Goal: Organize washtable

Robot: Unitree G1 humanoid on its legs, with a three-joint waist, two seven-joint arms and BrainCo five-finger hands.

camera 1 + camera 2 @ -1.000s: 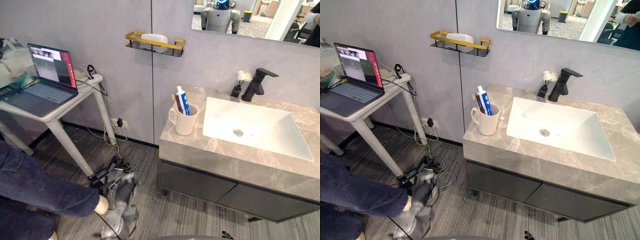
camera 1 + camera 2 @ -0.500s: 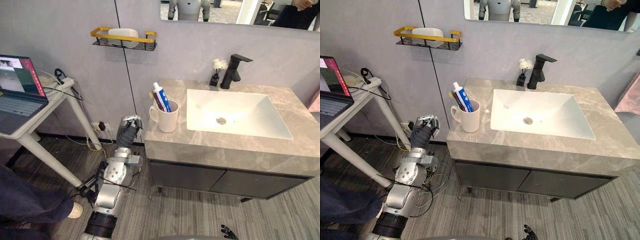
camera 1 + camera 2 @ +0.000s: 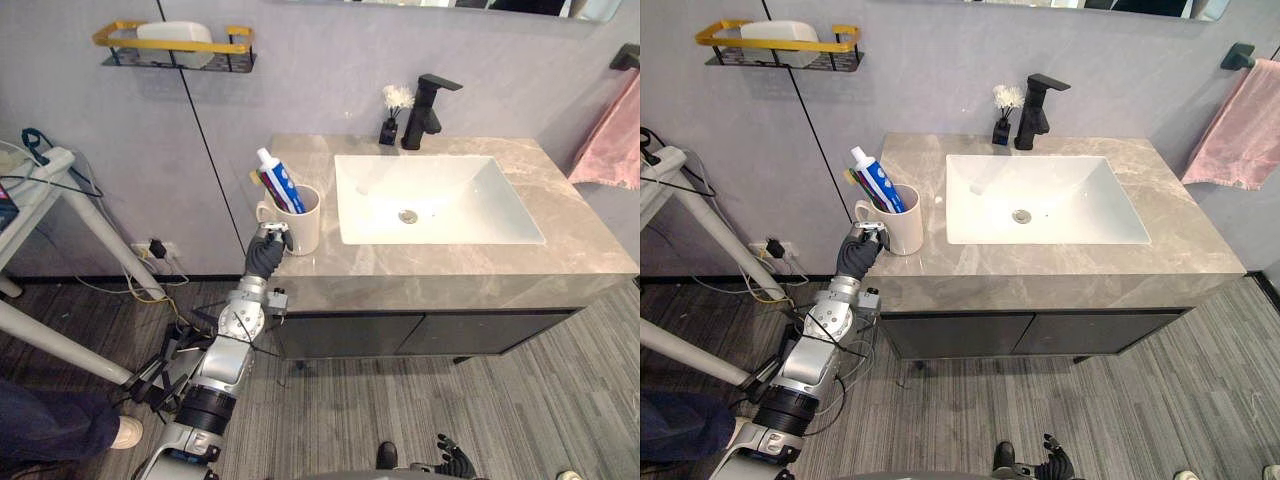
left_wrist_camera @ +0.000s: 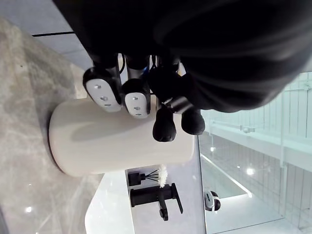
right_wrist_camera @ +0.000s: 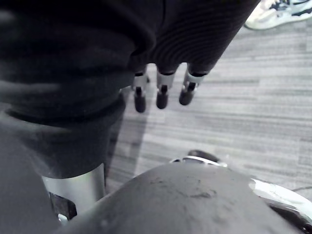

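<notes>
**Left hand at the mug on the tabletop's front-left corner**

The mug (image 3: 300,215) stood upright on the grey tabletop (image 3: 450,272) at 9 o'clock from the sink (image 3: 480,205), with a tube (image 3: 272,170) leaning out of it toward 11 o'clock. The left hand (image 3: 266,255) was at the mug's 7 o'clock, its fingers (image 4: 103,92) curled against the mug's side; whether they had closed on it I could not tell. The right hand (image 5: 161,95) hung low over the floor (image 5: 253,102), fingers loose and apart, holding nothing. A black faucet (image 3: 425,100) stood at the sink's 12 o'clock, with a small vase (image 3: 390,118) just beside it at 11 o'clock. A pink towel (image 3: 608,140) hung on the wall at 3 o'clock. A shelf (image 3: 170,42) was fixed to the wall at 10 o'clock from the mug.
</notes>
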